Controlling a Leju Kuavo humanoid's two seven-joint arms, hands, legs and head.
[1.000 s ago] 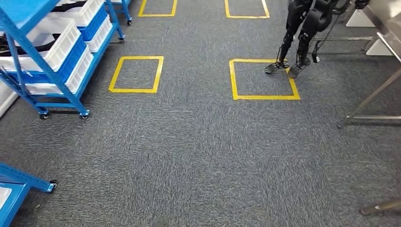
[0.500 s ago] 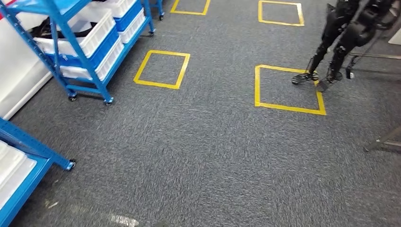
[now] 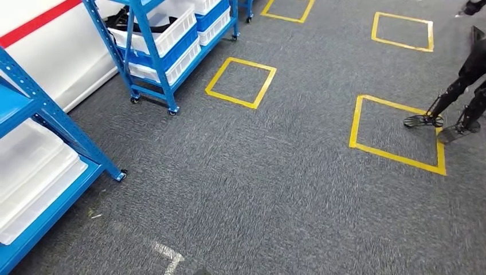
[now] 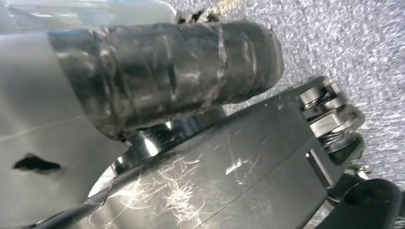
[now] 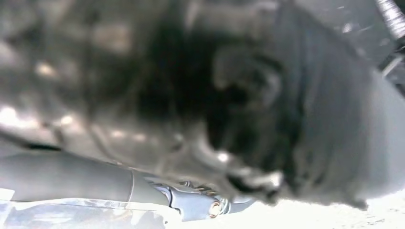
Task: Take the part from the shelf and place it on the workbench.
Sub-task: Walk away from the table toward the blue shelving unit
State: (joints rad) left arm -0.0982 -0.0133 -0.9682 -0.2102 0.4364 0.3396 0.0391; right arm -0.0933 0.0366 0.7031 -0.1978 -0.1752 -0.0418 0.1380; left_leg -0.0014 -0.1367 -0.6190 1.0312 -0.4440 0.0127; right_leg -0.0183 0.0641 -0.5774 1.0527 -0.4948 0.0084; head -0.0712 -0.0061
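grey carpet floor (image 3: 258,189): near left, one blue metal shelf rack (image 3: 34,109) with white plastic trays (image 3: 31,172). farther left, a second blue wheeled shelf rack (image 3: 155,51) holding four visible white plastic bins (image 3: 166,26), dark parts (image 3: 123,20) in the top bin. four yellow tape squares (image 3: 240,82). far right, one black robot's legs (image 3: 458,97). left hand (image 4: 191,119), right hand (image 5: 200,119): grasp cannot be told.

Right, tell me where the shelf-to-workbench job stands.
Done: nothing that shows. In hand: the head view faces carpet, with the blue shelf at upper left, dark items lying in its white bin. Whether the left hand or right hand grasps anything cannot be told. Left, as far as can be told: reaching the shelf, taking the part, placing it on the workbench.
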